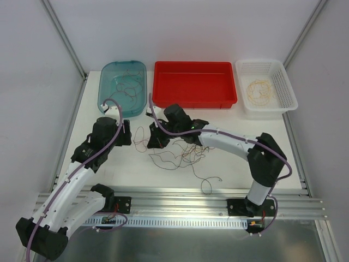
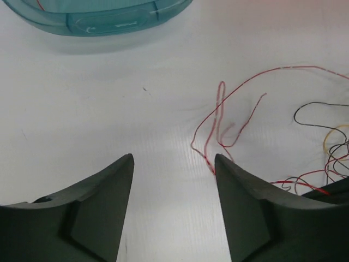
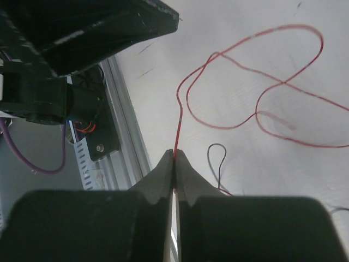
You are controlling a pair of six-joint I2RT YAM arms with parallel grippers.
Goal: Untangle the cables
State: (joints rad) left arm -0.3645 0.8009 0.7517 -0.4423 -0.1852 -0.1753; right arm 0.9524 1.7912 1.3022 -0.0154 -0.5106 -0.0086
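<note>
The cables (image 1: pixel 182 153) lie as a loose tangle of thin red, dark and yellow wires on the white table, in front of the red bin. My right gripper (image 1: pixel 155 140) (image 3: pixel 175 153) is shut on a red cable (image 3: pixel 218 82), which loops away over the table from its tips. My left gripper (image 1: pixel 130 134) (image 2: pixel 174 158) is open and empty just left of it, well above the table. A red cable loop (image 2: pixel 218 123) lies beside the left gripper's right finger (image 2: pixel 240 191). More dark and yellow strands (image 2: pixel 327 142) show at that view's right edge.
A teal tray (image 1: pixel 106 90) (image 2: pixel 98 22) at the back left holds a few thin wires. A red bin (image 1: pixel 194 101) stands at back centre. A white basket (image 1: pixel 283 87) at back right holds yellow wires. The left gripper's body (image 3: pixel 98 33) fills the right wrist view's top left.
</note>
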